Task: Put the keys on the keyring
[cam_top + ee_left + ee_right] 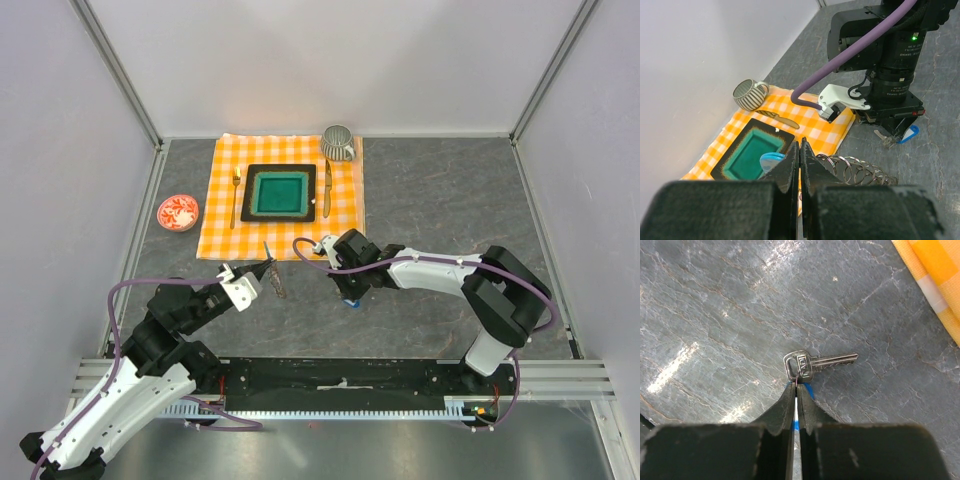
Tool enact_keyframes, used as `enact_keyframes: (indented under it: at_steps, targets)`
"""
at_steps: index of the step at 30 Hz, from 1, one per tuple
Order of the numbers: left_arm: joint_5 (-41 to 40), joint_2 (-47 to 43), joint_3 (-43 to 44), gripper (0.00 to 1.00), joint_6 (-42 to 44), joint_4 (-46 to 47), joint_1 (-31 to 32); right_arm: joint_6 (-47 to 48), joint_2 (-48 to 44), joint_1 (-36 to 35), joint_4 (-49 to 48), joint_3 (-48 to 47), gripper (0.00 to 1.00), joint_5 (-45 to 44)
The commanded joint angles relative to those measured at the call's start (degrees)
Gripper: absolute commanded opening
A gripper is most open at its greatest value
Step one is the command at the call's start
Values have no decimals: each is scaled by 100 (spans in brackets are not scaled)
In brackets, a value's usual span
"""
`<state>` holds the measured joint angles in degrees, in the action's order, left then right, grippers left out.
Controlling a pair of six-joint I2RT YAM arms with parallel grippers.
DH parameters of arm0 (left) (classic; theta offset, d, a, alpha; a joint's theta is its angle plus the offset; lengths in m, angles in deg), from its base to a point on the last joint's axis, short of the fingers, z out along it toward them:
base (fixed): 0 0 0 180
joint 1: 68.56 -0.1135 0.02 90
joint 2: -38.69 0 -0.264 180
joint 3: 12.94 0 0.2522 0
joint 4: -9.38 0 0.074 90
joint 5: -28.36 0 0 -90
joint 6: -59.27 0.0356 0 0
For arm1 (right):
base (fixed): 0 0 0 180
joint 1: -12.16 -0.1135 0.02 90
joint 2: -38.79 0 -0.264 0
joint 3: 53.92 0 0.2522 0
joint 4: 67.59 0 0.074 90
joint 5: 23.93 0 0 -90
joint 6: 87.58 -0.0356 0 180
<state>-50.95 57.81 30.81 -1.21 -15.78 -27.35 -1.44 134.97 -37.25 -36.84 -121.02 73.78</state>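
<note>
My left gripper (pixel 264 270) is shut, its tips (pixel 800 146) pinched on the keyring. The keyring (pixel 860 172) is a silvery chain of coiled rings trailing to the right of the jaws, and it hangs below them in the top view (pixel 279 288). A light-blue tag (pixel 769 161) shows just left of the fingers. My right gripper (pixel 347 293) is shut low over the grey table. Its tips (pixel 796 386) pinch the thin wire of a silver key (pixel 812 363), with the key's bright-blue tag (pixel 808 390) under the fingers. No red-tagged key is in view.
An orange checked cloth (pixel 220 235) at the back holds a green square plate (pixel 282 193), a gold fork (pixel 236 197) and knife (pixel 327 185), and a striped cup (pixel 338 142). A small red-and-white dish (pixel 178 212) sits to its left. White walls enclose the table.
</note>
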Motion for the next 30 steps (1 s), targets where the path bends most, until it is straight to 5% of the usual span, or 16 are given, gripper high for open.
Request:
enact_keyframes:
  at_steps: [1,17,30]
  targets:
    - [81,-13,85,2,-166,410,-43,-36,41,-43,-91,-168,6,-129]
    - [704,347,225,2,-201,428,-52,912,-1742,-43,-205,122,0,-120]
    - [2419,2130,1174,2,265,349,-43,2503,-3826,-43,733,-140,0,108]
